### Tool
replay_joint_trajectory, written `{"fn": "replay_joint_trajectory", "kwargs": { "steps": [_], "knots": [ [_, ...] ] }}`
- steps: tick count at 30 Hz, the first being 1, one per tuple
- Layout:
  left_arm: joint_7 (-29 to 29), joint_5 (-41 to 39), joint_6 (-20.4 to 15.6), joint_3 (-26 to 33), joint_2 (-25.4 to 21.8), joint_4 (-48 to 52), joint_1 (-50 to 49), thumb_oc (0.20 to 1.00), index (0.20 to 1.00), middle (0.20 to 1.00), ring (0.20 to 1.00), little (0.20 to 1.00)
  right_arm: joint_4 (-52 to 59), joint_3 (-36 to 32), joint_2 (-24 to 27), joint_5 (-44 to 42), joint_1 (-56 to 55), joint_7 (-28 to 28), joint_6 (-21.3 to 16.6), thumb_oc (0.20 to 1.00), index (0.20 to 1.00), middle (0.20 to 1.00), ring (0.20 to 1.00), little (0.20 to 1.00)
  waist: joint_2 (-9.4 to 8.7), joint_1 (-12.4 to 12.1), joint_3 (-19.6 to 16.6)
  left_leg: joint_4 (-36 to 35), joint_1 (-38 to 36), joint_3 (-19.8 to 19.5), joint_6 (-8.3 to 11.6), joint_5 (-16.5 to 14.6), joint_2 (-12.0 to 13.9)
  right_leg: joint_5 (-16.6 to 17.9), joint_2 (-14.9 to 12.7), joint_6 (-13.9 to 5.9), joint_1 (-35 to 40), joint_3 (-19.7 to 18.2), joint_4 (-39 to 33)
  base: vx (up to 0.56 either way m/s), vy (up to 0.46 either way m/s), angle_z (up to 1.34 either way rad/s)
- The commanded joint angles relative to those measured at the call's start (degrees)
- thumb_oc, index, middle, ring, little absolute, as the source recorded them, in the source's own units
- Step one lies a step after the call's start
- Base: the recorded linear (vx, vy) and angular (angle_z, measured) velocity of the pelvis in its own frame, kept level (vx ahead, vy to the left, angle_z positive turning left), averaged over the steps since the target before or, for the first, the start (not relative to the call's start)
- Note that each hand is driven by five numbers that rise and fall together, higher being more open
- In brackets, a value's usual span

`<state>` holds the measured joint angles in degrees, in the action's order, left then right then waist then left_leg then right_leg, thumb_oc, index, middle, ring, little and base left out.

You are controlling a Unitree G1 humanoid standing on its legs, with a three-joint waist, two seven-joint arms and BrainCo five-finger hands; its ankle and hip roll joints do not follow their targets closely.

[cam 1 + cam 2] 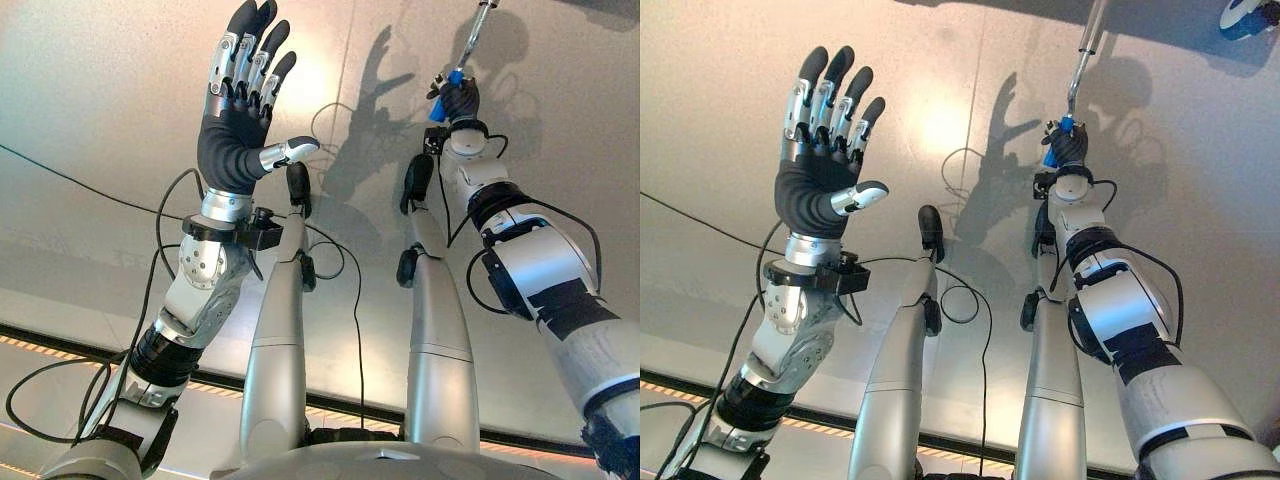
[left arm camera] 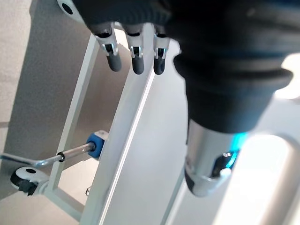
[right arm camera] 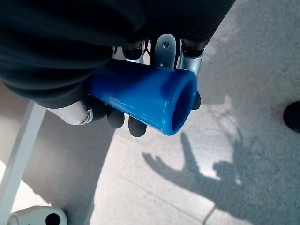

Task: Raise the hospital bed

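1. Fingers of the right hand (image 3: 117,61) are curled tight round the blue grip (image 3: 145,98) of the bed's crank, while the left hand (image 1: 240,120) is held up with its fingers straight and fanned apart, carrying nothing.

2. Largest of the task's things is the hospital bed frame (image 2: 122,140), pale painted bars seen from the left wrist view, with a castor wheel (image 2: 26,178) at one lower corner. It looks stiff and heavy; I judge it is not something to lift by hand, only through its crank.

3. Next is the crank handle (image 1: 1085,55), a slim bright-metal rod that runs from the frame out over the floor (image 1: 100,100) and bends toward the grip. It looks rigid, and its smooth metal would likely be slippery, so the bare rod is a poor place to hold.

4. Smallest is the blue grip, a short plastic sleeve with a hollow, open end. It is probably light and hard, and may spin freely on the rod. That makes it the right place to take hold, wrapped fully, as the right hand has it now.

5. Turning will likely meet steady resistance from the bed's weight, so a firm wrap should matter more than speed.
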<state>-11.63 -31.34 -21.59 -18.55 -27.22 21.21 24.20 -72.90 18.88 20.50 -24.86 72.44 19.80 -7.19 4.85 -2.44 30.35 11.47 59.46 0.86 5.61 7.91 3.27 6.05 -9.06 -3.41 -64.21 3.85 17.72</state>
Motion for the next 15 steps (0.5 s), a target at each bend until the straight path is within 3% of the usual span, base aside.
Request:
{"fn": "replay_joint_trajectory", "kwargs": {
  "steps": [1,6,15],
  "knots": [
    [0.9,-0.5,-1.9,1.0,-1.7,7.0,-1.5,1.0,1.0,1.0,1.0,1.0,-1.7,1.9,-3.8,-0.5,-2.3,-0.3,1.9,0.2,0.2,0.2,0.2,0.2,1.84,0.4,-0.6,7.7,0.0,1.4,-4.44,-9.4,-5.2,-0.7,-1.4,-6.37,3.3,-2.1,-3.0,0.01,0.026,0.07],
    [1.0,-1.1,-1.7,1.6,-0.8,7.0,-1.8,1.0,1.0,1.0,1.0,1.0,-1.0,2.2,-5.3,-1.4,-1.9,-1.4,1.9,0.2,0.2,0.2,0.2,0.2,2.18,-1.1,-0.6,8.9,1.3,1.1,-4.62,-9.9,-6.2,-0.6,-2.5,-6.82,3.7,-1.7,-3.3,0.02,0.066,0.07],
    [0.2,-1.2,-1.7,2.3,0.1,7.0,-1.8,1.0,1.0,1.0,1.0,1.0,1.8,5.0,-9.8,-0.6,-0.7,-2.3,1.3,0.2,0.2,0.2,0.2,0.2,2.79,-1.8,-0.6,9.8,2.1,0.7,-4.76,-10.4,-6.7,-0.8,-3.4,-6.95,4.0,-1.2,-3.7,0.02,0.053,0.03]
  ]
}}
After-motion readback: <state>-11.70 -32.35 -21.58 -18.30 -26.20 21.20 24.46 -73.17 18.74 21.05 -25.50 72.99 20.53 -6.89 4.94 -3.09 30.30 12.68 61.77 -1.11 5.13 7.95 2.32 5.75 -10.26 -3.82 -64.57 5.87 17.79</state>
